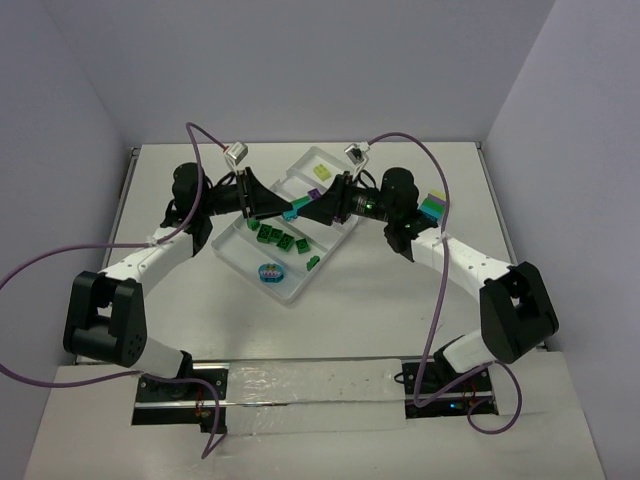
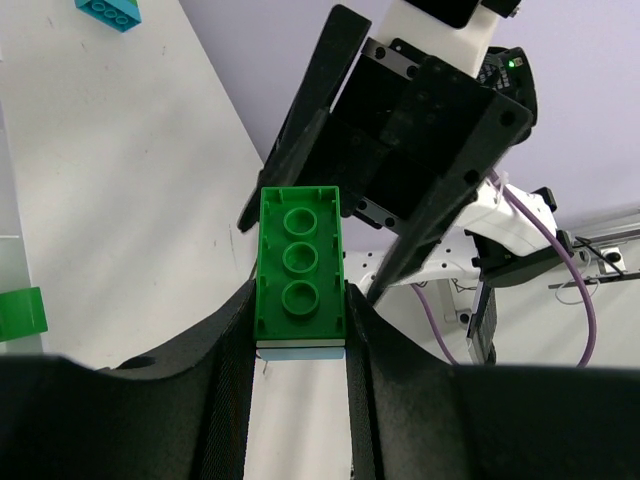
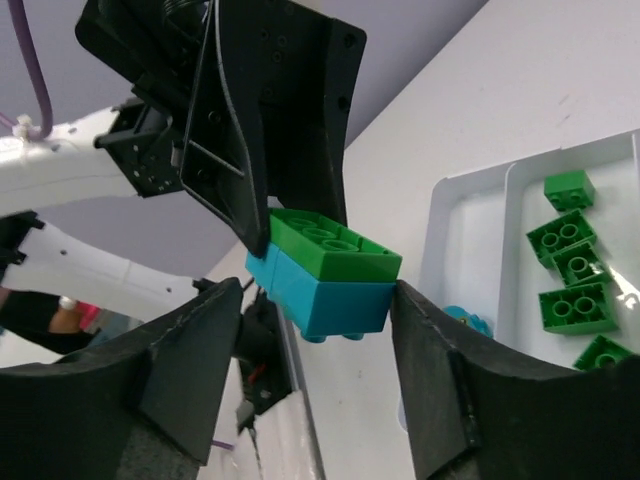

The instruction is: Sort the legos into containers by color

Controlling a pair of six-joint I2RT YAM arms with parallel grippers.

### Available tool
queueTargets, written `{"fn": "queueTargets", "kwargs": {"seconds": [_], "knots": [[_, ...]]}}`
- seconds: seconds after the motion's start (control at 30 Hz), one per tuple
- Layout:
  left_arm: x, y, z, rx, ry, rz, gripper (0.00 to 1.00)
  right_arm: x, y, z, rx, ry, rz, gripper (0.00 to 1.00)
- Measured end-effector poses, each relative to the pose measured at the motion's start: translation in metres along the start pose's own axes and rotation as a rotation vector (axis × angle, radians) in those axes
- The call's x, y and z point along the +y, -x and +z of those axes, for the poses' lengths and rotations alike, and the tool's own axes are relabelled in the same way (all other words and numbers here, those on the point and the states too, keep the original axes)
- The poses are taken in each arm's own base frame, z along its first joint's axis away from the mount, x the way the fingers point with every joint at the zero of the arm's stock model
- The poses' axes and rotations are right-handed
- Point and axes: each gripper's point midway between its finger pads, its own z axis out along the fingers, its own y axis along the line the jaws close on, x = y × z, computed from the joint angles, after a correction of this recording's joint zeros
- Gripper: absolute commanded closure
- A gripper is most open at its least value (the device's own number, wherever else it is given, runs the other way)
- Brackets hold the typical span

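left gripper (image 2: 300, 340) clamps the green brick (image 2: 300, 265) (teal brick (image 3: 330, 295) attached); right gripper (image 3: 300, 350), fingers apart, must close and pull.

no readable text, labels, numbers

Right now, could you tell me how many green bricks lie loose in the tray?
6, all in one compartment of the tray: five green bricks in a row, a sixth nearer the robot. Others may be hidden.
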Motion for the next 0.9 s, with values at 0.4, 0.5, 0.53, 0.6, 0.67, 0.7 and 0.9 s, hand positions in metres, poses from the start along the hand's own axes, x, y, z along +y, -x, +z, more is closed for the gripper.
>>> {"fn": "queueTargets", "kwargs": {"seconds": [0.4, 0.5, 0.53, 0.6, 0.67, 0.7, 0.9], "knots": [[-0.01, 0.0, -0.002, 0.012, -0.04, 0.031, 1.0, 0.005, 0.0, 0.001, -0.031, 0.094, 0.123, 0.99], [-0.011, 0.0, -0.002, 0.01, -0.04, 0.034, 1.0, 0.006, -0.001, 0.001, -0.027, 0.11, 0.135, 1.0], [-0.011, 0.0, -0.002, 0.009, -0.039, 0.035, 1.0, 0.006, -0.001, 0.001, -0.024, 0.118, 0.134, 1.0], [-0.011, 0.001, -0.003, 0.005, -0.037, 0.035, 1.0, 0.006, -0.002, 0.001, -0.021, 0.123, 0.135, 1.0], [-0.011, 0.002, -0.003, 0.003, -0.036, 0.032, 1.0, 0.004, -0.004, 0.001, -0.014, 0.119, 0.121, 1.0], [-0.011, 0.002, -0.004, 0.002, -0.035, 0.03, 1.0, 0.003, -0.006, 0.001, -0.01, 0.118, 0.112, 1.0], [-0.015, 0.009, -0.003, -0.021, -0.036, 0.026, 1.0, -0.034, -0.036, -0.002, 0.086, -0.059, 0.059, 1.0]]}}
